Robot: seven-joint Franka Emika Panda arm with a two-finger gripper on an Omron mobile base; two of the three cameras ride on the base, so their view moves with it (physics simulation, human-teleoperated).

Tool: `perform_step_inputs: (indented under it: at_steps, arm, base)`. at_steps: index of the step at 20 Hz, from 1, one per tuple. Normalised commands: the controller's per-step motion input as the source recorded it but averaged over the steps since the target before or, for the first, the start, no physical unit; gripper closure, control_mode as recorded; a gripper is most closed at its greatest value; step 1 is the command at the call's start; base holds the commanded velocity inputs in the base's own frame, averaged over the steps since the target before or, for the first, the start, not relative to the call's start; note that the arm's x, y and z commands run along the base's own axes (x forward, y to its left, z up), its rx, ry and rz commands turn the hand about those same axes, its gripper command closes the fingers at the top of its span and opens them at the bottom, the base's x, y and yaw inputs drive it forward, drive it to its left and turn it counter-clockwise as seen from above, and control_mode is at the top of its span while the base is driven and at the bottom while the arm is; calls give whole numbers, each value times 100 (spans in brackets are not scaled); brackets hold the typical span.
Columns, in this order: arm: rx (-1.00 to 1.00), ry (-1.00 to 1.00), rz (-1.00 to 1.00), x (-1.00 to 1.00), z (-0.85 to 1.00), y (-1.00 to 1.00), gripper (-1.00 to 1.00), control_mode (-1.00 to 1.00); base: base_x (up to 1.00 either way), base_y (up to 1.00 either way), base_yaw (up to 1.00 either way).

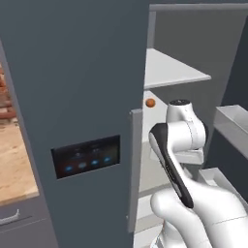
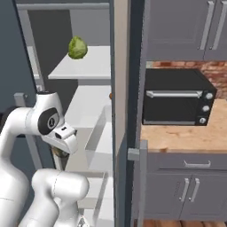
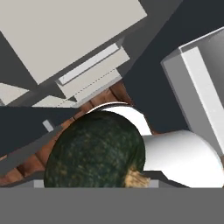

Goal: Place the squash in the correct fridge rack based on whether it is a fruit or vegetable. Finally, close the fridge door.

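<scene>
The squash (image 3: 94,151), a dark green mottled ball, hangs low in front of the open fridge, pressed close under the robot's hand with floorboards visible beneath it. The claw (image 2: 60,151) looks clenched on the squash, though the fingertips themselves are hidden behind it. The vegetable has not yet reached any rack.

By these pictures the task is in its carrying stage. The squash is grasped and off the ground, but placing it on the right rack and shutting the fridge door (image 2: 120,66) both remain to be done. The door stands swung wide, seen edge-on from the right base view.

On the door's inner face, the white bins (image 2: 99,137) look bare as far as their insides can be seen. Inside the fridge, a pale green leafy ball (image 2: 77,48) sits on the upper shelf (image 2: 88,68). A small orange ball (image 1: 150,102) rests on the shelf below it, near the right side. Which rack counts as the vegetable one cannot be told for certain; the leafy ball's shelf seems the likelier.

The other fridge door, with its black display panel (image 1: 87,157), is closed. To the right, a black oven (image 2: 177,97) sits on the wooden desk (image 2: 186,133).
</scene>
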Motion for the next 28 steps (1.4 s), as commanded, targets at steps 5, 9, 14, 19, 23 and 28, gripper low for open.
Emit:
perform_step_inputs:
  at_steps: [5,9,14,19,23,28]
  arm:
    - [0,0,0,0,0,0,100,100]
    - [1,-1,4,4,0,-8,100,-100]
    - [5,-6,10,24,26,-33,100,-100]
    - [0,-8,0,42,92,-13,100,-100]
    - [0,-6,0,50,100,0,100,-100]
    - [-2,-9,-2,34,100,5,100,-100]
  base:
    - [37,-19,17]
    - [22,-4,10]
    - [0,0,0]
    - [0,0,0]
    - [0,0,0]
    - [0,0,0]
